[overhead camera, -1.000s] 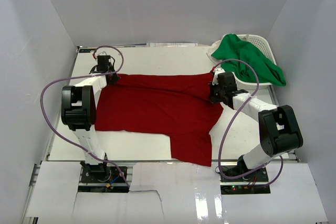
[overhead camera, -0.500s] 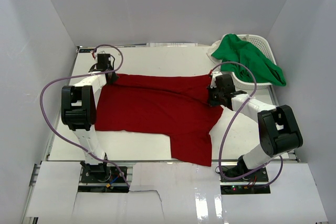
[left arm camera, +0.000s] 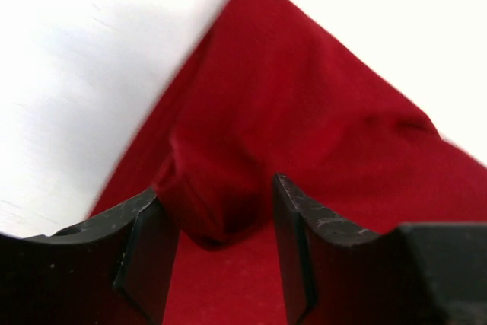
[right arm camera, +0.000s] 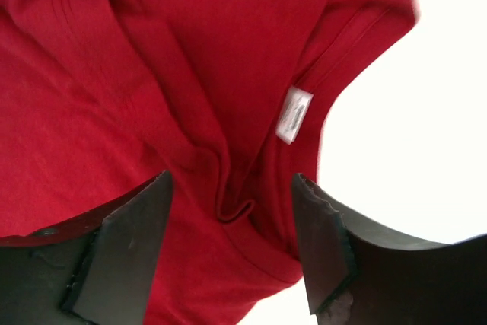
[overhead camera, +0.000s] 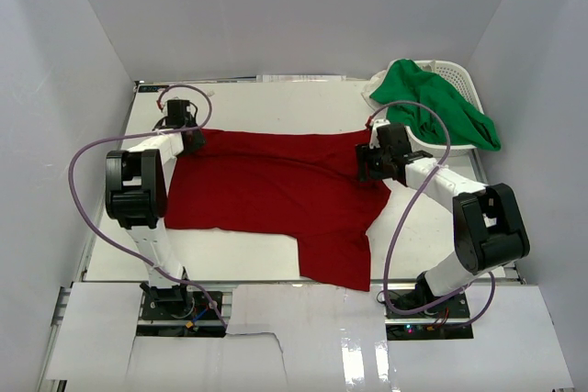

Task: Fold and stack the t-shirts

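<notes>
Since a second ago both of your grippers have let go: the left gripper (left arm camera: 214, 188) was clamped on the far left corner of the red shirt (overhead camera: 276, 190) and now stands released, with a small raised fold of red cloth lying loose between its jaws. The right gripper (right arm camera: 230, 179) was pinched shut at the far right edge and is now spread too, with a soft crease of the shirt between its jaws, near the collar and its white label (right arm camera: 294, 115). The shirt itself lies much where it did, spread across the middle of the table (overhead camera: 276, 103) between the two arms, its far edge running straight from one gripper to the other and one part reaching toward the near edge on the right. The green shirt (overhead camera: 432, 98) sits bunched in the basket (overhead camera: 457, 71) at the far right corner, spilling over its rim, close beyond your right gripper. The right arm's purple cable (overhead camera: 418, 115) loops up in front of that basket, and the left arm's cable arcs out over the table's left edge
</notes>
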`<state>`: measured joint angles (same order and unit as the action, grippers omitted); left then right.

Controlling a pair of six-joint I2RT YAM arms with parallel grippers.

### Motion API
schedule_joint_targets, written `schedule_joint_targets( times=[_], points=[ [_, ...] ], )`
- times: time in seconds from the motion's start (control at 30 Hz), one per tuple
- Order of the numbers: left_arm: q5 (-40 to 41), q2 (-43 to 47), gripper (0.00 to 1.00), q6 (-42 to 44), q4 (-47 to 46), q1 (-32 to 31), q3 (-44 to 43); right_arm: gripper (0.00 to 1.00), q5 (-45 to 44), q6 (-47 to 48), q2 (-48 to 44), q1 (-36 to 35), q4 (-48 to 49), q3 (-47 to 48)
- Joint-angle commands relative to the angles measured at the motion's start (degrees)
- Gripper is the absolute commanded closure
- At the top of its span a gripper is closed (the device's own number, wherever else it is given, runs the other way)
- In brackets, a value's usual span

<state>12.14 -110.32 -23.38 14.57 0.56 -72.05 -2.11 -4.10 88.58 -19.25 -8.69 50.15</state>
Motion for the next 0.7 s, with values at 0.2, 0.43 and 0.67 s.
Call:
schedule_joint_targets(
  times=[0.2,0.43,0.67],
  points=[
    [4.73,6.96,0.37,0.70,1.43,2.17,-8.10,0.23,1.40,-0.56,0.80,3.42,-4.75,13.37],
    [2.11,3.02,0.33,1.84,2.48,2.61,-14.50,0.21,8.51,-1.61,11.68,7.38,-10.11,26.11],
    [-2.29,-3.92,0.34,1.67,3.62,3.04,-20.05,0.19,10.90,-1.79,23.12,8.87,-16.01,40.18]
  ],
)
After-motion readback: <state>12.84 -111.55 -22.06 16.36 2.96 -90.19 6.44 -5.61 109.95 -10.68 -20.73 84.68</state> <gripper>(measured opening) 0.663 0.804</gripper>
